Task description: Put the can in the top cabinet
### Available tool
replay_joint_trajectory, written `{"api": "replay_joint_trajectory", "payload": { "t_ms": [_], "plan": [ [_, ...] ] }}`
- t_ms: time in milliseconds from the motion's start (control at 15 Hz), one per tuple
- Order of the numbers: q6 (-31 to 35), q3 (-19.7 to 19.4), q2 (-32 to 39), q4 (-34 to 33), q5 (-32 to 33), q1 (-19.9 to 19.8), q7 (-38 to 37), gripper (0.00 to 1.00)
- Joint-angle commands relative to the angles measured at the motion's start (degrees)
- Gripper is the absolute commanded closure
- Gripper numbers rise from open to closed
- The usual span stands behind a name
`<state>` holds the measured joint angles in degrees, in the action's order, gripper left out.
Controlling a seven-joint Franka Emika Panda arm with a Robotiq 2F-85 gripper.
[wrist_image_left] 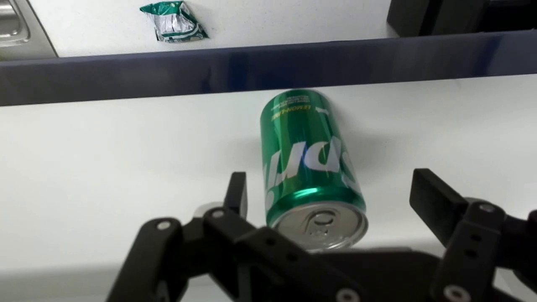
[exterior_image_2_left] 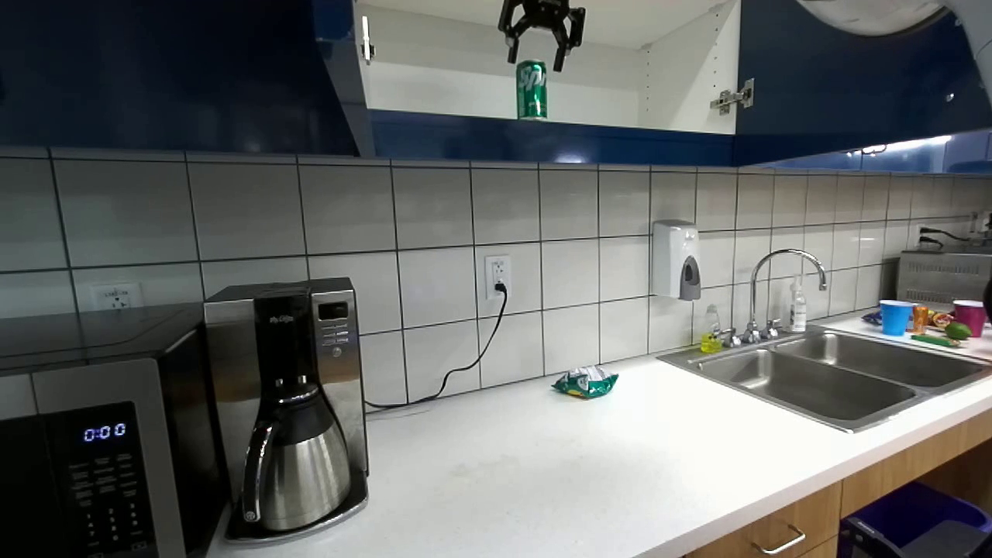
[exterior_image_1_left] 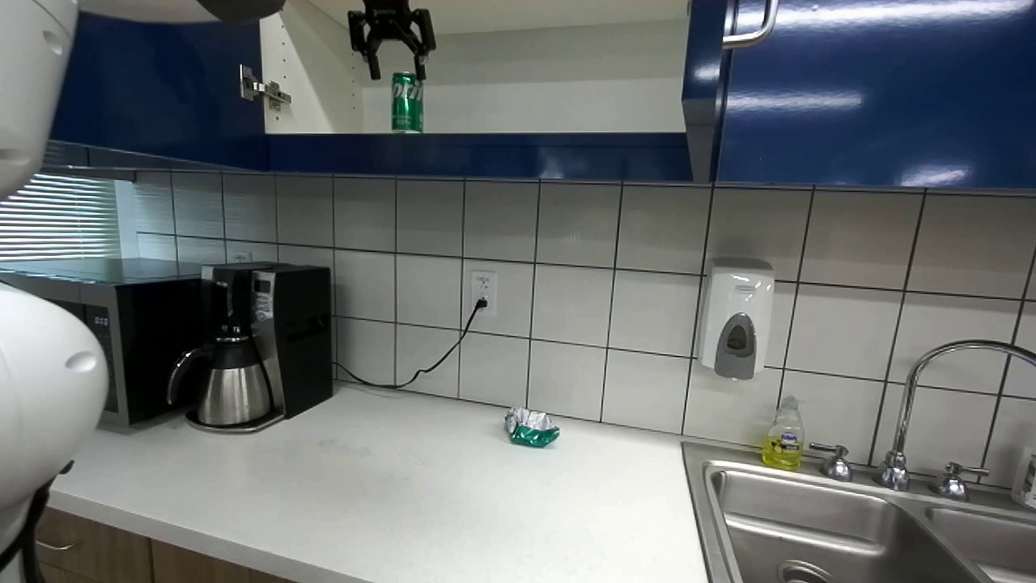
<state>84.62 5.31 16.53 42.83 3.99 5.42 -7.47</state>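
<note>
In an exterior view, the Sprite can [exterior_image_2_left: 532,91] stands upright, long axis vertical, in the top cabinet [exterior_image_2_left: 449,136], at six o'clock from the spread, unloaded gripper [exterior_image_2_left: 535,62]. Likely next: move toward six o'clock.

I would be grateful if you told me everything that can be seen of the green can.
The green can is shiny and metal-looking, with large white lettering partly showing "Spri", smaller yellow print, and a silver lid with a pull tab. No dents show. It stands upright on the cabinet floor, near its blue front edge; the open gripper is above it, apparently not touching it.
</note>
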Motion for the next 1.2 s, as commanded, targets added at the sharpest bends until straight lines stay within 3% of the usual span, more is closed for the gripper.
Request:
{"api": "replay_joint_trajectory", "payload": {
  "t_ms": [0, 1133],
  "plan": [
    [0.2, 0.23, -5.71, 8.08, -2.86, -1.68, 2.16, 0.0],
    [9.35, -3.11, -32.61, 56.3, -8.94, -1.91, 12.48, 0.0]
  ]
}}
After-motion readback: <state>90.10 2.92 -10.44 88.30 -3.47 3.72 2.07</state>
